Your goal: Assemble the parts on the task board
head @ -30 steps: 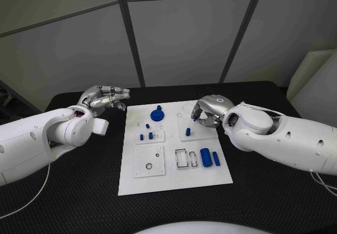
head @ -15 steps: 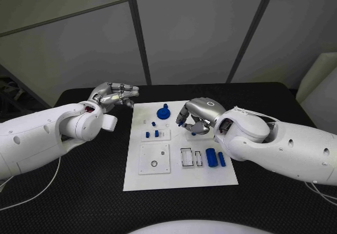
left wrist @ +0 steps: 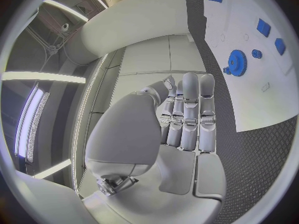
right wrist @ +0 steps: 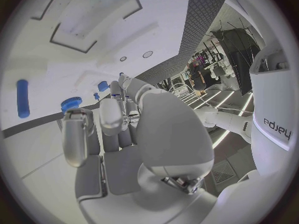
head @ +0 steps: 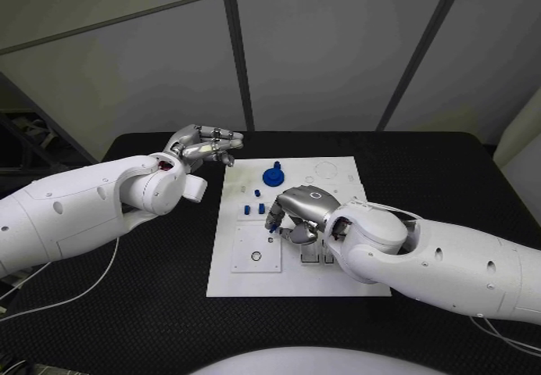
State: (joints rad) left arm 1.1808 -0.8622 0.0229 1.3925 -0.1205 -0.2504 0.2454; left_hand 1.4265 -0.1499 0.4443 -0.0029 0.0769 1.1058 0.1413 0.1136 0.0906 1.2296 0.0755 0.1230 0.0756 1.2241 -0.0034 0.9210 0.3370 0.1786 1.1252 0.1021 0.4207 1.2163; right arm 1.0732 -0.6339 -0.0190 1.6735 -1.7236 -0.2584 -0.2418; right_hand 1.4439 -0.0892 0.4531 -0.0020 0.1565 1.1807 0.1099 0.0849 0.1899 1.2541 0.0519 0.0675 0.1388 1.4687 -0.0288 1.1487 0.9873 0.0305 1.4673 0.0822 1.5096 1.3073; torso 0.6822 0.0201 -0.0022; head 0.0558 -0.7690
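The white task board [head: 338,176] lies in the middle of the black table. A blue gear [head: 274,176] stands at its far end, and two small blue pegs [head: 254,208] stand left of the middle. My right hand [head: 295,215] hovers low over the board's middle, fingers curled down. A small blue piece [head: 270,224] shows at its fingertips; I cannot tell if it is held. My left hand [head: 209,146] hangs beyond the board's far left corner, fingers curled in, holding nothing. The right wrist view has the right hand [right wrist: 118,129], the gear [right wrist: 70,103] and a blue cylinder [right wrist: 23,98].
A square white sub-plate [head: 256,251] with a dark ring lies on the board's near left. My right forearm [head: 428,262] covers the board's near right part. In the left wrist view the left hand [left wrist: 184,114] is beside the board [left wrist: 249,99] and the gear [left wrist: 236,62].
My right hand has moved from the board's far right part to its middle, nearer to me. The whole picture has shifted. The left hand keeps its place by the far left corner.
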